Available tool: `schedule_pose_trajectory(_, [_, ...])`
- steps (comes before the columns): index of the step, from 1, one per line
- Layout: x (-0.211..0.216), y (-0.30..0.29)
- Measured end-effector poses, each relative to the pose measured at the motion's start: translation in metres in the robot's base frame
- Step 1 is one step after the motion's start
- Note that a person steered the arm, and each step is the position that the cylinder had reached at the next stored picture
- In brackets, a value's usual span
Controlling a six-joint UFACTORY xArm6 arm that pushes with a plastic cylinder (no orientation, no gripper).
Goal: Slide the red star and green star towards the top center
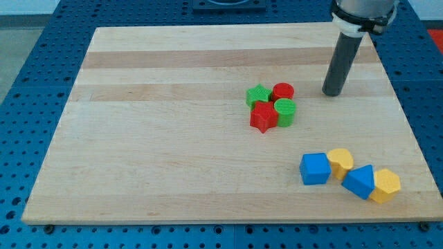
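The red star [263, 117] and the green star [258, 95] lie in a tight cluster right of the board's middle, the green star just above the red one. A red round block [282, 91] and a green round block [285, 111] touch them on the right. My tip [333, 93] rests on the board to the right of the cluster, a short gap from the red round block, touching no block.
The wooden board [152, 138] lies on a blue perforated table. At the lower right sit a blue cube [315, 168], a yellow block [340, 162], a blue block [359, 181] and a yellow hexagonal block [385, 185], in a touching row.
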State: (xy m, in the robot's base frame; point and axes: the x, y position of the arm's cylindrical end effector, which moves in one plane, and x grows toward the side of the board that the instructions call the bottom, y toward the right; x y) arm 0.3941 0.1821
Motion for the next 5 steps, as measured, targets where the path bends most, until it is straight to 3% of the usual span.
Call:
schedule_pose_trajectory(4, [0.001,-0.001])
schedule_pose_trajectory(5, [0.084,-0.045])
